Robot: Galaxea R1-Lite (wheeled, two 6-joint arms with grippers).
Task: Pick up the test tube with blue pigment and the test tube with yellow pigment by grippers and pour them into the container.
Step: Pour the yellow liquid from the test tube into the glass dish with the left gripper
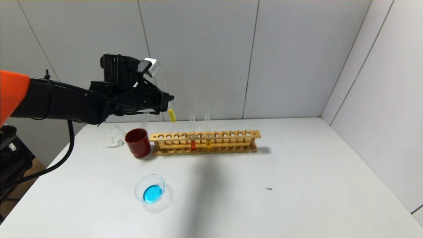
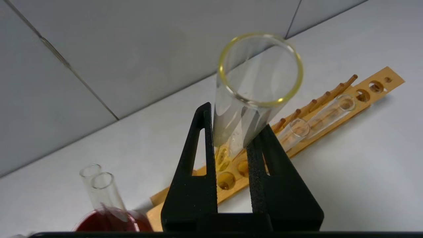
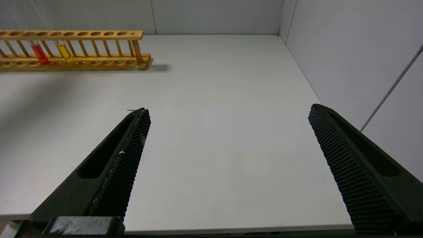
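Nearest, the right gripper (image 3: pixel 228 145) spreads wide over bare table (image 1: pixel 297 185). Lower left of centre sits the dish (image 1: pixel 150 189), blue liquid pooled inside. Upper left, the left gripper (image 1: pixel 164 100) clamps the yellow tube (image 1: pixel 171 114) above the rack (image 1: pixel 205 142), beside a red cup (image 1: pixel 138 142).

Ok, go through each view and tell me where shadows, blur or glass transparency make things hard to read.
Head view: a broad soft shadow falls on the table below the rack; the tube in the left gripper shows mostly by its yellow end. Left wrist view: that tube's rim looms large and soft. Right wrist view: the right gripper is crisp; the rack casts a small shadow.
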